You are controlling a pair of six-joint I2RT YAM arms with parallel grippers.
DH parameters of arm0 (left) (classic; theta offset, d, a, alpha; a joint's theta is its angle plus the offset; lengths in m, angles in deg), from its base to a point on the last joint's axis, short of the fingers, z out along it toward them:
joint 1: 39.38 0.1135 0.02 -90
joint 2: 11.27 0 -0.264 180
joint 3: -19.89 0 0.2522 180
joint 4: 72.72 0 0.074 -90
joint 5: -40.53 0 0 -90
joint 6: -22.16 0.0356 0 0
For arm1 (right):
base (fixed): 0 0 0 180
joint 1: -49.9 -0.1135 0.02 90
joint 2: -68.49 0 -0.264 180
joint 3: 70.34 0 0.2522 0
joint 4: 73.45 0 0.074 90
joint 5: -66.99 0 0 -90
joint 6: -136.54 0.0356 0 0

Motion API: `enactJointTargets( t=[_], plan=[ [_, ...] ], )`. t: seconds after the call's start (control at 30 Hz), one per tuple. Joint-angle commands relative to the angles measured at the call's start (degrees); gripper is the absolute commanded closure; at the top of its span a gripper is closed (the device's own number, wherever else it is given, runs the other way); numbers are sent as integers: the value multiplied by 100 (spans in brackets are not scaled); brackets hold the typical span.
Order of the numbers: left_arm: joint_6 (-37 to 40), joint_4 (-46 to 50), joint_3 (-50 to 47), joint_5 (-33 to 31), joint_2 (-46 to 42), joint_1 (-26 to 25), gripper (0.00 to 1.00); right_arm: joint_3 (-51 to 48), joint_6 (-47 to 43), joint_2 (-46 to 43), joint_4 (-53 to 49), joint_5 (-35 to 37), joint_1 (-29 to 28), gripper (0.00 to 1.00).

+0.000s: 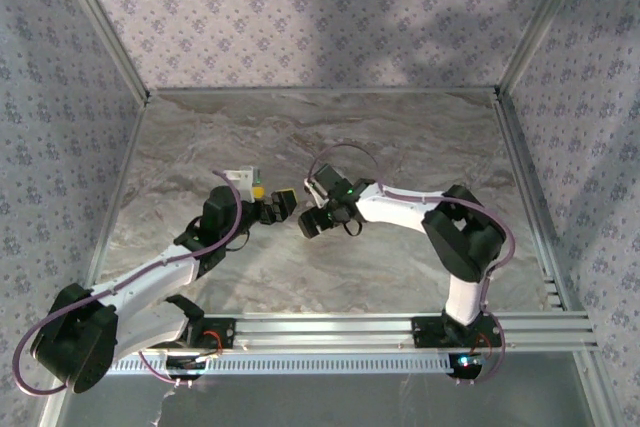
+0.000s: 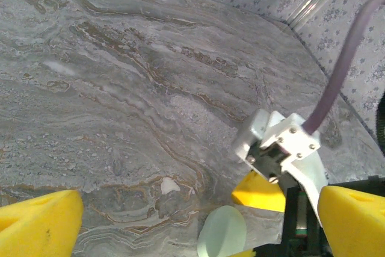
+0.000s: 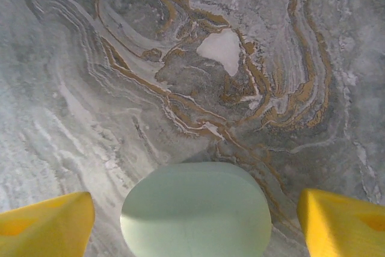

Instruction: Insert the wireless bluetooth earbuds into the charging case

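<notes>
Midway across the marbled counter (image 1: 400,137), the top view has the left arm (image 1: 150,277) reaching in from the near left and the right arm (image 1: 400,205) bending in from the near right, their wrists almost meeting nose to nose. At that scale the spot beneath them is too small and shadowed to read.

The right wrist view gives the detail: a mint oval charging case (image 3: 195,212) lies flat on the counter, centred between the right fingers (image 3: 45,224). These yellow fingers stand wide open, with bare stone showing on either side of the case, so they touch nothing. Whether its lid is up or down cannot be told from this angle.

The left wrist view adds the other side: the left fingers (image 2: 36,224) are spread fully apart and grip nothing. In the gap between them lies the same mint case, apart from both. Just beyond it comes the right arm's white camera mount (image 2: 280,142) with its purple cable (image 2: 340,64), one yellow finger beneath it beside the case
</notes>
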Motion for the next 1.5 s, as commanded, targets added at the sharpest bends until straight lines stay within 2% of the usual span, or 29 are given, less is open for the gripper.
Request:
enactJointTargets(
  t=[0.0,0.37,0.43,0.53,0.67,0.93,1.03,1.27,1.47],
  plan=[
    [156,-19,27,-79,-57,-12,0,428,-109,304,-608,484,-125,14],
    [140,-17,27,-27,-68,-4,0,706,124,542,-789,649,-202,36],
    [132,-24,28,-19,-79,-6,0,708,204,533,-850,688,-200,36],
    [131,-25,28,0,-84,-6,0,686,246,514,-910,701,-218,31],
    [131,-28,27,1,-83,-9,0,643,270,525,-924,734,-252,31],
    [133,-33,27,21,-108,-7,0,605,456,474,-987,852,-244,44],
    [136,-32,26,27,-119,-10,0,555,714,372,-1069,982,-180,47],
    [114,-61,14,60,-102,-16,0,289,1497,158,-882,1113,293,47],
    [105,-79,11,80,-83,-15,0,325,2128,257,-971,1391,450,46]
  ],
)
